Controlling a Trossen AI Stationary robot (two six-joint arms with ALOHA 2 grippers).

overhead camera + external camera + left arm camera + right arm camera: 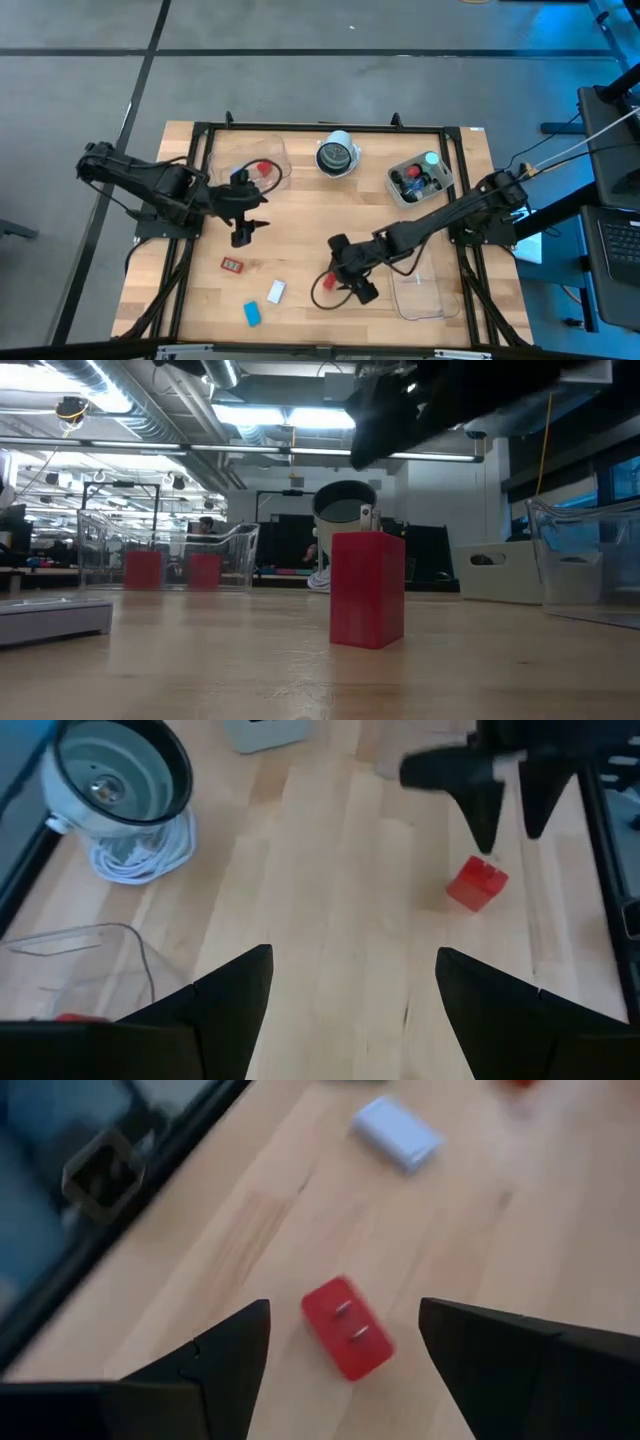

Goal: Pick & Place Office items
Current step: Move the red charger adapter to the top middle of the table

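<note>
A red block (347, 1327) stands on the table near its front edge, and also shows in the low view (368, 588). My right gripper (343, 1305) hovers open just above it, one finger to each side, touching nothing; the high view shows the gripper (335, 282) there too. My left gripper (355, 955) hangs open over bare wood at the table's left middle (243, 235). A white block (276, 291), a blue block (252, 313) and a red-framed tag (232, 264) lie flat on the table at the near left.
A round black-rimmed white object (337, 155) with a white cable sits at the far middle. Clear trays stand at the far left (250, 165) with red pieces, the far right (420, 178) with several pieces, and the near right (420, 290). A black frame (200, 135) borders the table.
</note>
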